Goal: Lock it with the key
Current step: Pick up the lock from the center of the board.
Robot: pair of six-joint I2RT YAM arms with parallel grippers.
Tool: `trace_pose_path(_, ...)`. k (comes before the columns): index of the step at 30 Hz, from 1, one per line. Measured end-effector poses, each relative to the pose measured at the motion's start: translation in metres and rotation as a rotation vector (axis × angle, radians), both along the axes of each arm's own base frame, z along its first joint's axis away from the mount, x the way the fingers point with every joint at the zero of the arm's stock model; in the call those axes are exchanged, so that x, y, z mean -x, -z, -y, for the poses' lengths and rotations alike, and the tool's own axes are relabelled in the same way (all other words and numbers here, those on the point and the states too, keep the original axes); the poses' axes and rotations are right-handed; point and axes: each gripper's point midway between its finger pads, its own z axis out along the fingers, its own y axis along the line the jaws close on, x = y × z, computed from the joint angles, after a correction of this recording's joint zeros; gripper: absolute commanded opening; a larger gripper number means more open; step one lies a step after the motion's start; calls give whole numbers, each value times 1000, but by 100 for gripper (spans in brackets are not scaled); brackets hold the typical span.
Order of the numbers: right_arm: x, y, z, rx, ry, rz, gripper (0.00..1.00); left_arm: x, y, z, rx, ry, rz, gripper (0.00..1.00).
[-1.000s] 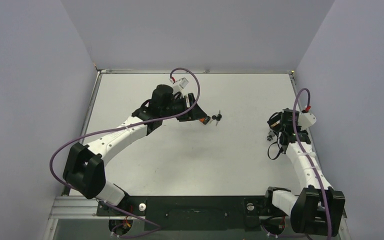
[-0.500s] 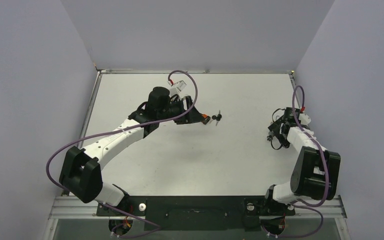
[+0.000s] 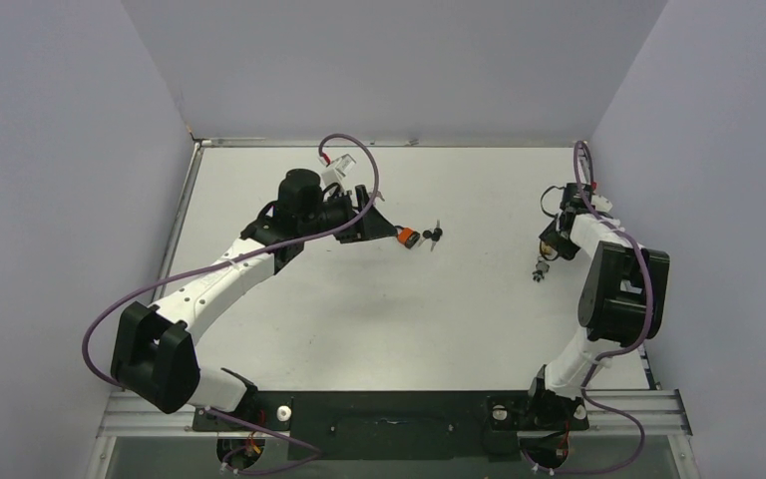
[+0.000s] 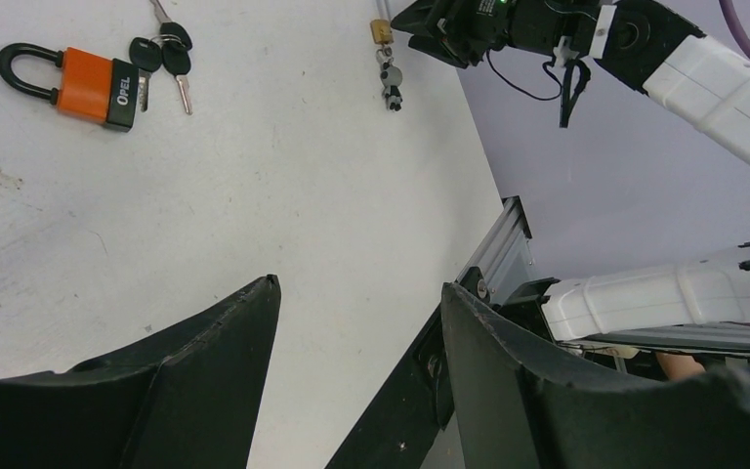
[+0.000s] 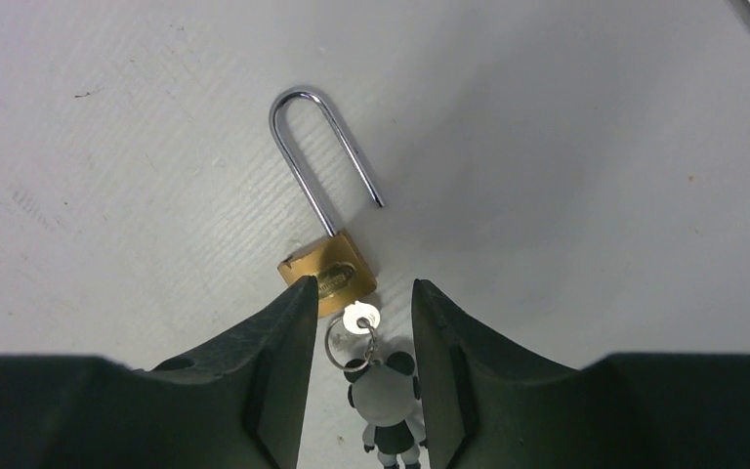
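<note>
Hovering at 6 o'clock of the brass padlock (image 5: 327,275), right claw (image 5: 356,293) apart around its key (image 5: 359,316); left claw (image 4: 356,289) apart.

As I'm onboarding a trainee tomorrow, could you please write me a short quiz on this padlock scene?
1. True or false: the brass padlock's shackle is shut.
2. Which lock lies nearer the left gripper? A) the orange padlock B) the brass padlock
3. Fill in: the orange padlock's shackle is coloured ____.
Key: 1 false; 2 A; 3 black.
</note>
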Motion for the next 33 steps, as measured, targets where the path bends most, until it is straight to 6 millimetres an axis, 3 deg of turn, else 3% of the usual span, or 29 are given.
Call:
trace_pose_path(7, -11, 12, -6, 39, -91, -89, 46, 3, 0, 1, 6, 16, -6, 59)
trace_pose_path(21, -20, 19, -15, 71, -174, -160, 44, 1, 1, -1, 10, 11, -8, 59)
trace_pose_path(27, -20, 20, -15, 70, -188, -161, 35, 2, 0, -1, 15, 18, -11, 59)
trace_pose_path(33, -22, 21, -21, 56, -210, -151, 11, 2, -2, -1, 25, 21, -10, 59)
